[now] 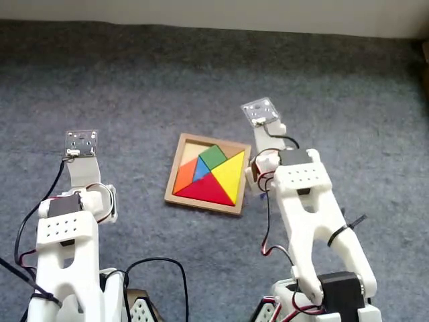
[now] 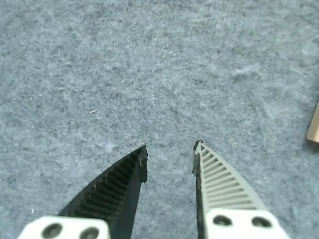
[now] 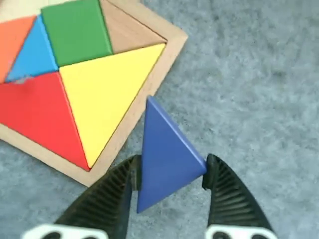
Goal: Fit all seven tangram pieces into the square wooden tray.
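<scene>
Now: right gripper [image 3: 172,167] clamped on dark blue triangle [image 3: 167,149], its tip by rim of tray [image 3: 169,50]. Tray held red [image 3: 40,109], yellow [image 3: 107,94], green [image 3: 75,30], light blue [image 3: 35,55] and orange [image 3: 12,37] pieces; bare wood showed beside green. Left gripper [image 2: 170,152] sat well apart from tray, fingers spread over grey carpet [image 2: 149,74].

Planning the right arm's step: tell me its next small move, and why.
Probably carry the dark blue triangular piece, held by the fingers of the right gripper, over the rim of the square wooden tray toward the bare wooden gap beside the green square piece. The piece is just outside the tray, and that corner gap looks unfilled.
</scene>
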### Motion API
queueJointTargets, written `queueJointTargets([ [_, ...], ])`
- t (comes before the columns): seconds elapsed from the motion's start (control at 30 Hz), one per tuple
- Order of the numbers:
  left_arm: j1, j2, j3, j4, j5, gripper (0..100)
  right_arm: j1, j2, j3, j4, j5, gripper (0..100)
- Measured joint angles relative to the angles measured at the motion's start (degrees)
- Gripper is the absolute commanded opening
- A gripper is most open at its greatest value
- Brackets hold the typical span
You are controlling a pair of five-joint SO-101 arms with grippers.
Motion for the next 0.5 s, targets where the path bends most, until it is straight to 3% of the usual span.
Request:
queueJointTargets([
  [0.17,0.0,0.0,0.0,0.0,0.0,17,-0.4,0.0,-2.1,0.0,5.7,12.5],
  [0.5,0.0,0.0,0.0,0.0,0.0,17,-9.0,13.5,-15.4,0.0,13.3,12.7],
])
